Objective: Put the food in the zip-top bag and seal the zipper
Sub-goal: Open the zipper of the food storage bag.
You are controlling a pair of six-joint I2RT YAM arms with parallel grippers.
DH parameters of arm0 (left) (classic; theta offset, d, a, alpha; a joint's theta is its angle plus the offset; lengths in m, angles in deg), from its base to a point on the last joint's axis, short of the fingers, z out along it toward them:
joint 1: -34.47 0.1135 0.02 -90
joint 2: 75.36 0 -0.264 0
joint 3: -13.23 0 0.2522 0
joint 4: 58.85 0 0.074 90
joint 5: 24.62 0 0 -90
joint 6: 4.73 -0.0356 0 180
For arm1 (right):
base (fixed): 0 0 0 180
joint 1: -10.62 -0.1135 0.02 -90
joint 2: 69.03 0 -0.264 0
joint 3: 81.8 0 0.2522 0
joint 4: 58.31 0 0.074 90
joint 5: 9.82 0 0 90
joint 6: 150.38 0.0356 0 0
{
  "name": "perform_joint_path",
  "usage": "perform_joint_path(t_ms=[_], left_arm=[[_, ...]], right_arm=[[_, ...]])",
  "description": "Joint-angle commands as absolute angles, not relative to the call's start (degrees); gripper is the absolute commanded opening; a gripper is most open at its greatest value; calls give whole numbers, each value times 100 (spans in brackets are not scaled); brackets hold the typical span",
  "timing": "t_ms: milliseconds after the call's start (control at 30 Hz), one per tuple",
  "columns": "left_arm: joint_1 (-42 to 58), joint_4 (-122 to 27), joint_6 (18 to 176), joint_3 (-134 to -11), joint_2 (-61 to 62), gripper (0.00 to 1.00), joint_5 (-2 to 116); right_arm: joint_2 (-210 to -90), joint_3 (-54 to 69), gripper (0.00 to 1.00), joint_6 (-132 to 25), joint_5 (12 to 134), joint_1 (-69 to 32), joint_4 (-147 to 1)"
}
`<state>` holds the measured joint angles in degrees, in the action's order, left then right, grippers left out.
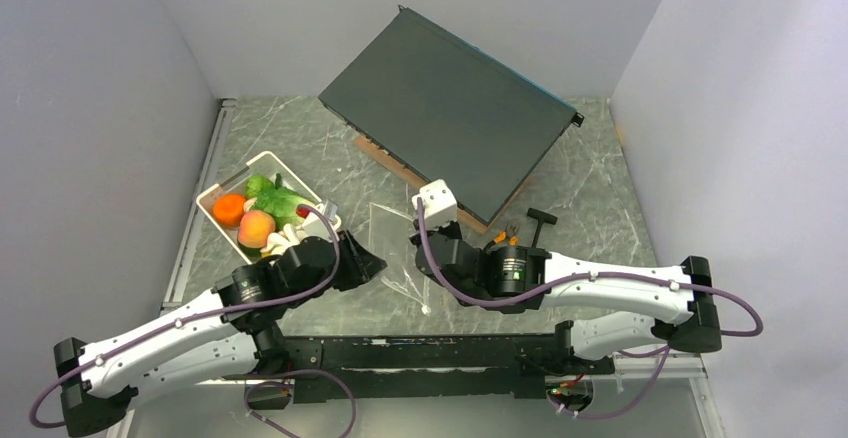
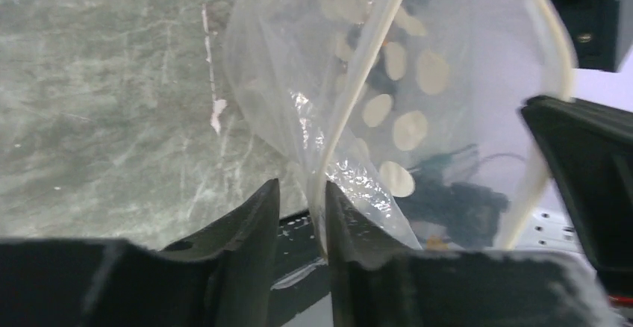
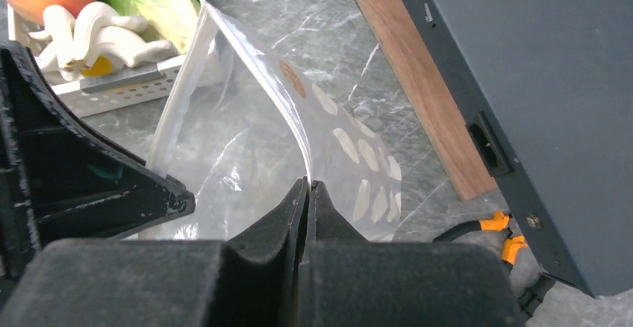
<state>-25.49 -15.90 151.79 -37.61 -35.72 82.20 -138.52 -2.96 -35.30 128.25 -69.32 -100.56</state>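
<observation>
The clear polka-dot zip-top bag [image 1: 395, 241] hangs between my two grippers, its mouth held apart. My right gripper [image 3: 308, 184] is shut on the whitish zipper [image 3: 272, 92] at the bag's rim. My left gripper [image 2: 302, 185] is narrowly open. The other rim's zipper [image 2: 358, 66] runs down into the gap and lies against the right finger [image 2: 351, 222]. The food sits in the white basket [image 1: 207, 201]: an orange [image 1: 229, 209], a peach-coloured fruit [image 1: 256, 227], lettuce [image 1: 277, 199] and white mushrooms [image 3: 97, 32]. I see no food in the bag [image 3: 246, 140].
A dark grey flat box [image 1: 450, 113] leans on a wooden board [image 3: 418, 81] behind the bag. Orange-handled pliers [image 3: 493, 226] and a black T-handled tool [image 1: 540, 220] lie at the right. Grey walls close in both sides.
</observation>
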Motion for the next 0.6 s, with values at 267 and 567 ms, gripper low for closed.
perform_joint_path(t_ms=[267, 567], left_arm=[[-2529, -1455, 14149, -4554, -3885, 100, 7744], [-2415, 1347, 13731, -6027, -3451, 100, 9744]], right_arm=[[-14135, -411, 0, -3503, 12758, -6849, -9647], [-14139, -459, 0, -3647, 12664, -6828, -9423]])
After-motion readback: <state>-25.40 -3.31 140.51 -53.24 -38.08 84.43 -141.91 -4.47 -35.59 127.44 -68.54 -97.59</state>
